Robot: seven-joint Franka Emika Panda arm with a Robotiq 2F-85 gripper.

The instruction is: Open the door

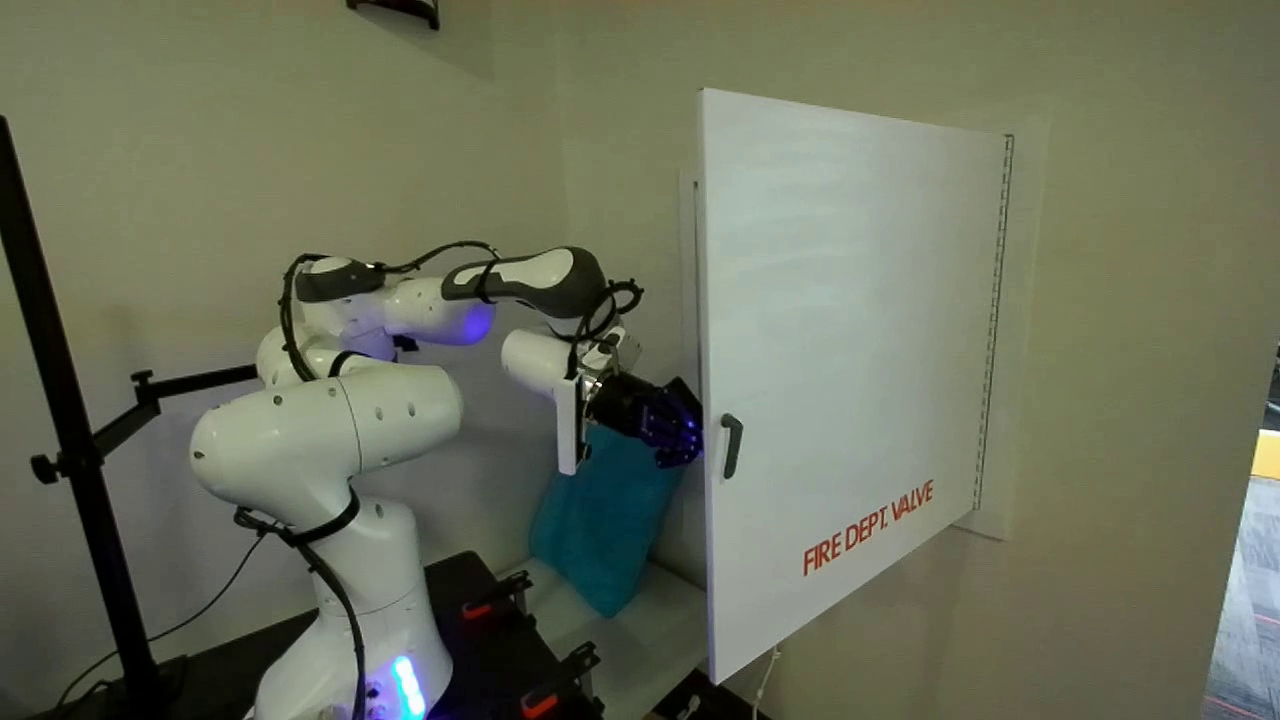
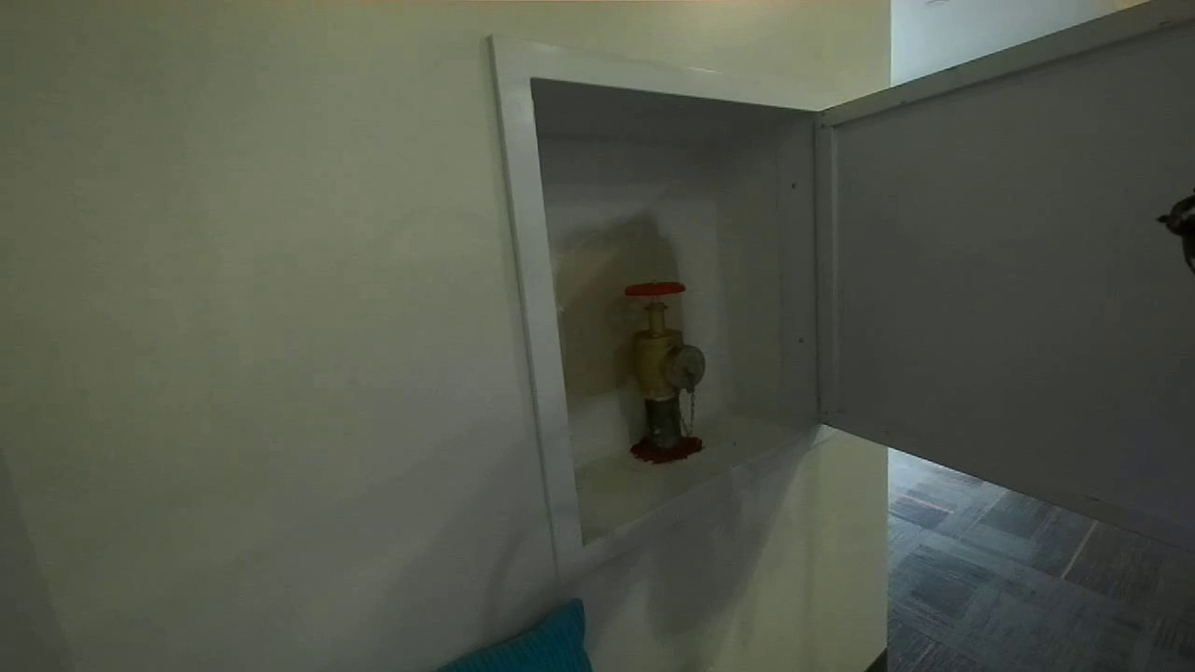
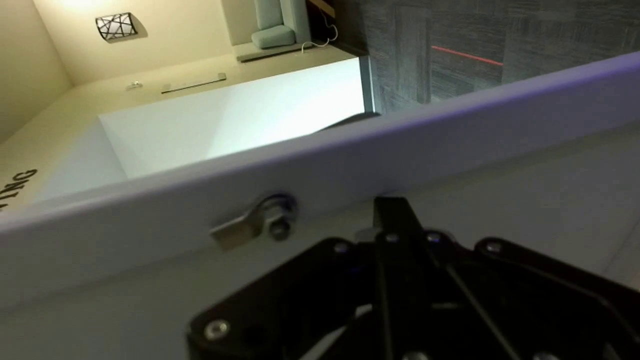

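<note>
The white door point(image 1: 850, 300) with red "FIRE DEPT VALVE" lettering stands swung well out from the wall on its far-side hinge. Its grey inner face point(image 2: 1008, 280) and the open cabinet show in an exterior view. A dark latch handle point(image 1: 732, 446) is near the door's free edge. My gripper point(image 1: 690, 445) is behind the door at that edge, its tips partly hidden. In the wrist view the gripper point(image 3: 391, 202) is shut with nothing between its fingers. Its tips are at the door's inner side point(image 3: 320, 170), apparently touching, beside the metal latch tongue point(image 3: 250, 227).
A valve point(image 2: 658, 364) with a red wheel stands inside the cabinet recess point(image 2: 551, 308). A teal cushion point(image 1: 610, 520) leans on a white seat below the arm. A black stand point(image 1: 75, 460) rises beside the robot base. Carpeted floor point(image 2: 990, 560) lies beyond the door.
</note>
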